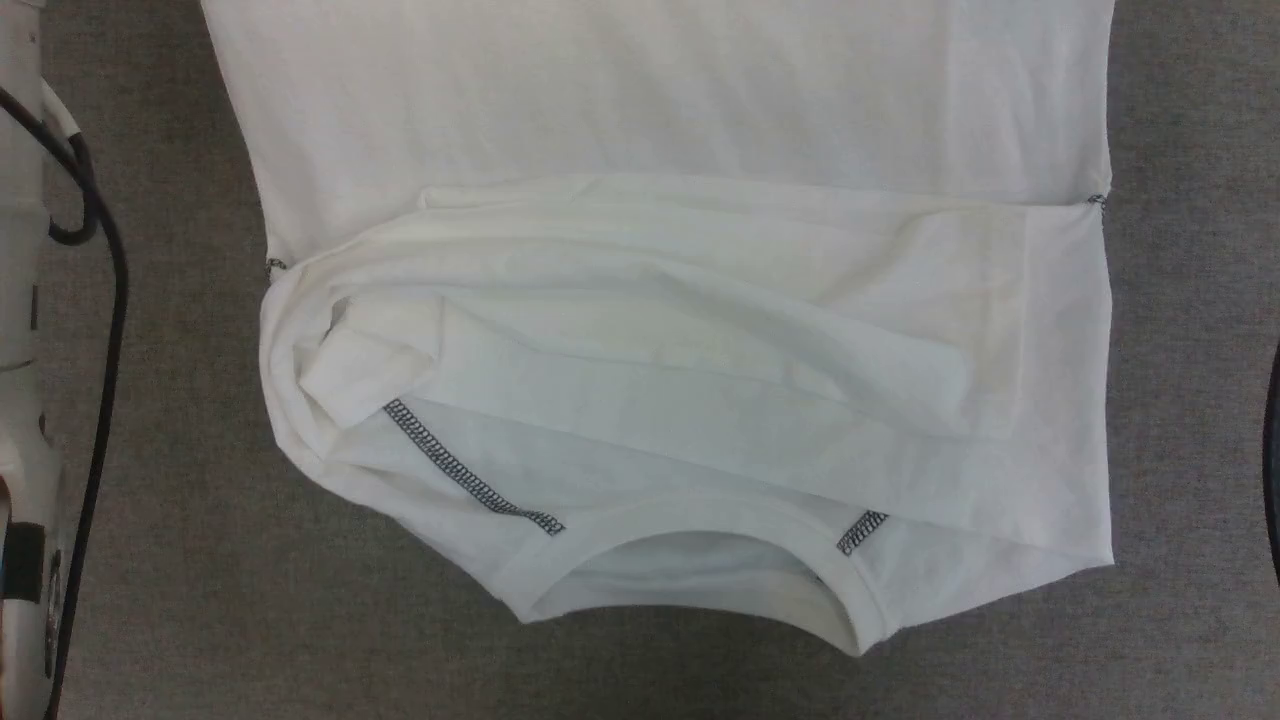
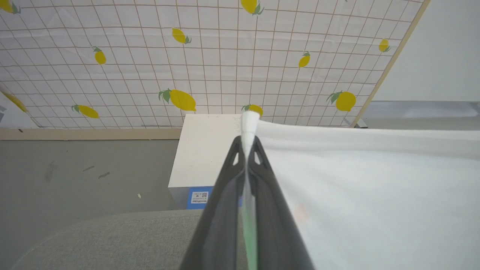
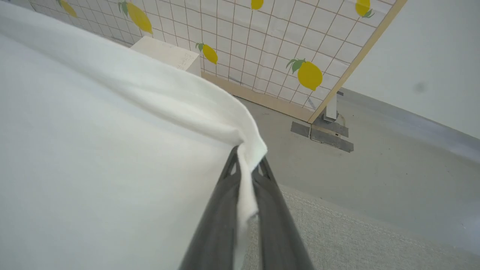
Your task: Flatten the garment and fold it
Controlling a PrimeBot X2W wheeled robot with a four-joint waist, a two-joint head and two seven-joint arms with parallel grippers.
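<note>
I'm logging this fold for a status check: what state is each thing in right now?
garment, sleeves folded inward, neck end lying on the grey surface, far edge pinched by both grippers.
left gripper, jaws shut on a garment corner.
right gripper, jaws shut on a garment corner.
white box, standing on the floor, untouched.

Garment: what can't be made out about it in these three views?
Head view: the garment runs past the top edge; its folded-over layer hides the cloth beneath.
Left wrist view: the left gripper, shut on the garment, covers part of the white box.
Right wrist view: cloth bunched in the right gripper hides how much is pinched.
</note>
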